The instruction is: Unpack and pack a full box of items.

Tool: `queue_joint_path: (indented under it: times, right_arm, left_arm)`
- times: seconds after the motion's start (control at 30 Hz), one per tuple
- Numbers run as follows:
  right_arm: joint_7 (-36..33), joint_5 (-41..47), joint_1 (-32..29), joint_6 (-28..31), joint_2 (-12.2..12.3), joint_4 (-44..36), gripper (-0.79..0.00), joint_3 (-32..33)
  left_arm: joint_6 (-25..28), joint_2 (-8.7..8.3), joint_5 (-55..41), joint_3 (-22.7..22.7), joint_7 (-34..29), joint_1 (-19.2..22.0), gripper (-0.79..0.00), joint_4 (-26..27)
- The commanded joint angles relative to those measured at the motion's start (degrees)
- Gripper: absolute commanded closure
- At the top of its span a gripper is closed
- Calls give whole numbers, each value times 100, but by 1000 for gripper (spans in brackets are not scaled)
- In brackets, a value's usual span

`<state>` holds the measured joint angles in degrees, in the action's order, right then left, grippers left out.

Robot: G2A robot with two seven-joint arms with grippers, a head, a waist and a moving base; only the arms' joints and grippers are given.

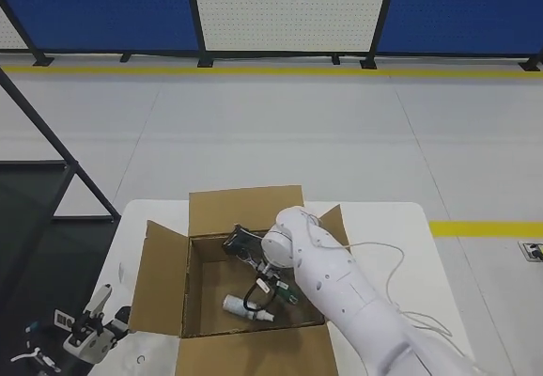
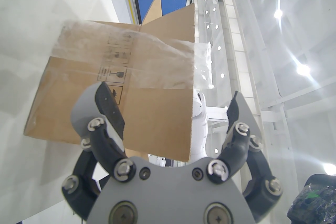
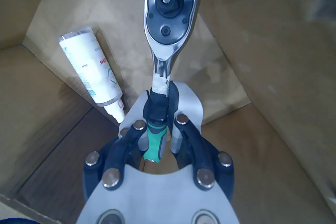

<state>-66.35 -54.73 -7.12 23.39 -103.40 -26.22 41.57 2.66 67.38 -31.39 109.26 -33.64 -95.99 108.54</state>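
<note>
An open cardboard box [image 1: 163, 282] stands on the white table, flaps spread. Inside it, my right gripper [image 3: 160, 101] is shut on the black-and-green handle of a ratchet wrench [image 3: 169, 17], whose chrome head points down toward the box floor. The right arm [image 1: 318, 273] leans into the box from the near right. A white tube [image 3: 88, 67] [image 1: 246, 307] lies on the box floor beside the wrench. My right gripper's dark camera mount sits at the box's far side. My left gripper [image 2: 170, 109] [image 1: 98, 324] rests open by the table's left edge, facing the box's outer wall [image 2: 147, 109], holding nothing.
A dark metal frame [image 1: 27, 113] stands left of the table. Blue partition panels [image 1: 102, 23] and a yellow floor line [image 1: 281, 69] run along the far side. A thin cable [image 1: 394, 268] trails over the table to the right of the box.
</note>
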Motion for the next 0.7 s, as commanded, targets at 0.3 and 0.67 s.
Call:
queue_joint_path:
  times: [0.3, 0.67]
  right_arm:
    - [-1448, -575, -1720, -791, 918, -4152, 0, 1339]
    - [-1989, -905, -3239, -534, 1331, -6762, 0, 1987]
  left_arm:
    - [-11, -10, -11, -54, -43, 28, -785, 19]
    - [2, -23, -25, -66, -86, 53, -785, 12]
